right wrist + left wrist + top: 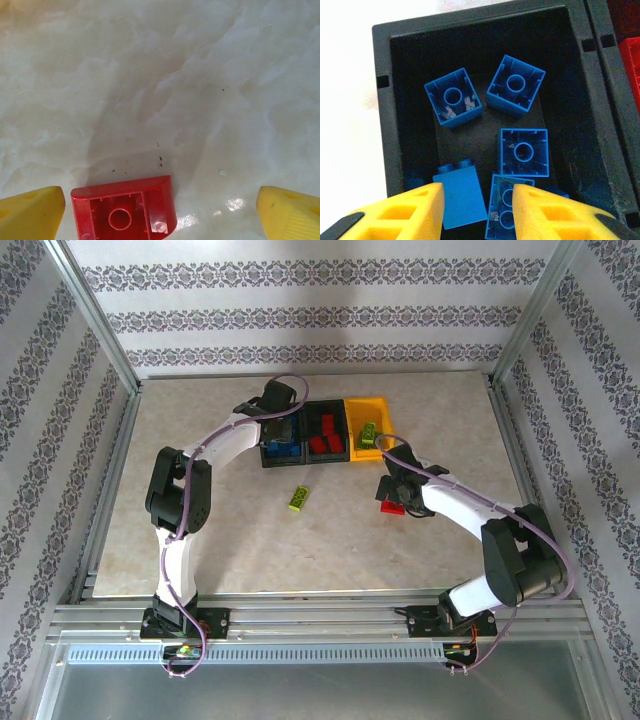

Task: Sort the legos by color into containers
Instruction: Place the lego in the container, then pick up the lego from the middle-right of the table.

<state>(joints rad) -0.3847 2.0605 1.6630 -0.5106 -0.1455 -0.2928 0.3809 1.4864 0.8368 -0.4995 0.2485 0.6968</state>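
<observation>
Over the left black bin (382, 125), at the far middle of the table (200, 530), we find the left fingers (415, 212) parted a little and clenched on nothing. Between them, lower down on the bin floor, lie two of the blue bricks (516, 85): one on its side with a plain face up, the other hollow side up. Three more lie hollow side up farther into the same bin, each apart from the others.

To the right of that bin, the middle black bin (325, 405) holds red bricks (325, 442). The yellow bin (365, 408) at the right end of the row holds lime green bricks (370, 433).

Near of the yellow bin and slightly to its right, the right fingers (30, 212) stand released, spread wide and low over the table. A red brick (125, 210) with one rounded corner lies hollow side up on the table between them. It sits just beside one finger, with a sliver of table showing between the two, and well apart from the other finger.

A single lime green brick (298, 499) lies on the bare table, near of the bins and left of the right fingers, outside every bin.
</observation>
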